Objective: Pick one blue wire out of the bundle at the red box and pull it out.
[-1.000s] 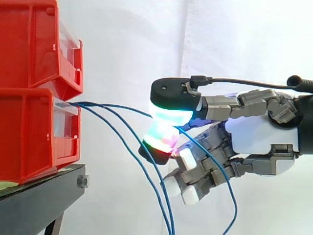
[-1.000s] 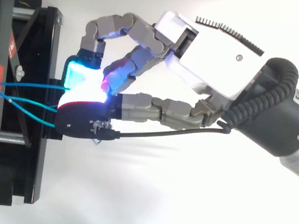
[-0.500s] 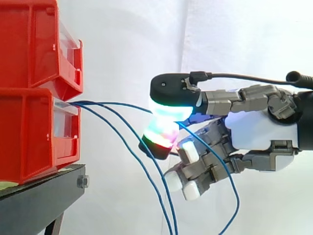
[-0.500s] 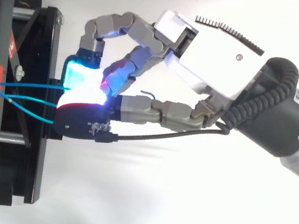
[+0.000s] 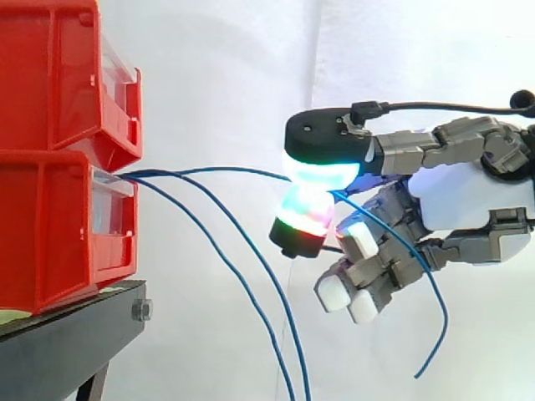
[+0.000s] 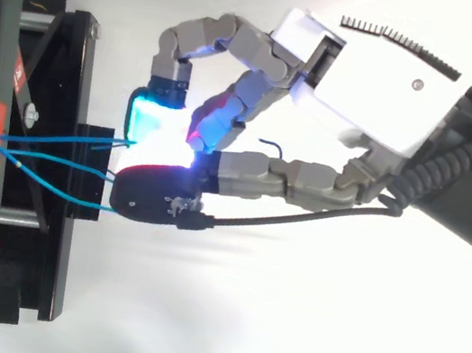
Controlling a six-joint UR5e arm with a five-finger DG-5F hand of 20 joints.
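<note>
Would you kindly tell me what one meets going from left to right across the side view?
Red bins → two loose blue wires hanging down → hand, pinching a third wire that runs back to the bins.

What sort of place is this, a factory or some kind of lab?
Most likely a robotics test lab: a plain white curtain as backdrop, red bins stacked on a black stand, and a robot hand whose fingers pinch one blue wire.
</note>
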